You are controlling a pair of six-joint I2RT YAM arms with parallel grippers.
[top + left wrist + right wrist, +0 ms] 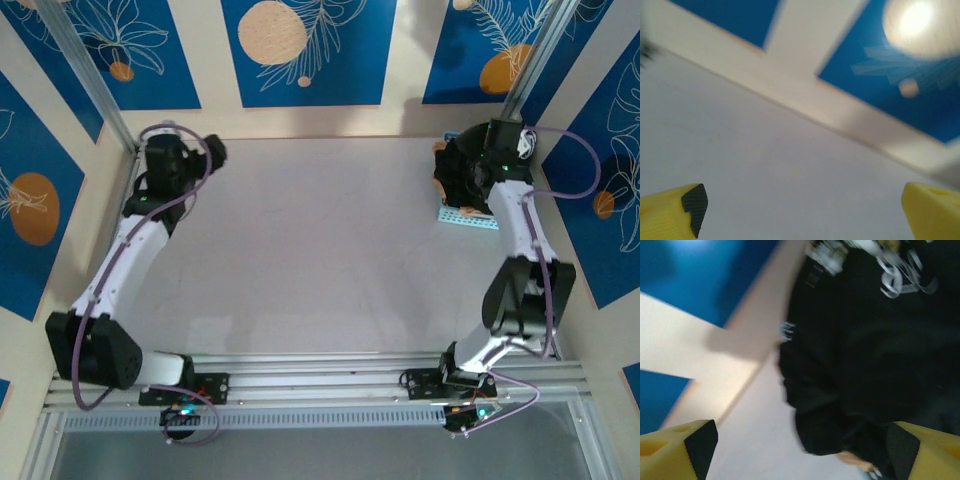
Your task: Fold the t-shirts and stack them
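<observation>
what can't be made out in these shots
Top view: light blue perforated plastic basket mostly hidden under the black t-shirt; contents unseen.
Right wrist view: black cloth t-shirt blurred, its white print cut off by the top edge.
Left wrist view: blue-and-cream wall panel blurred.

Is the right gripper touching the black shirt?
Cannot tell. Right wrist view: the black t-shirt lies ahead of the right gripper, but blur hides any contact or gap.

A crumpled black cloth t-shirt point(865, 365) with a pale print lies heaped at the far right, a tan-brown cloth sliver point(854, 458) peeking from beneath it.
</observation>
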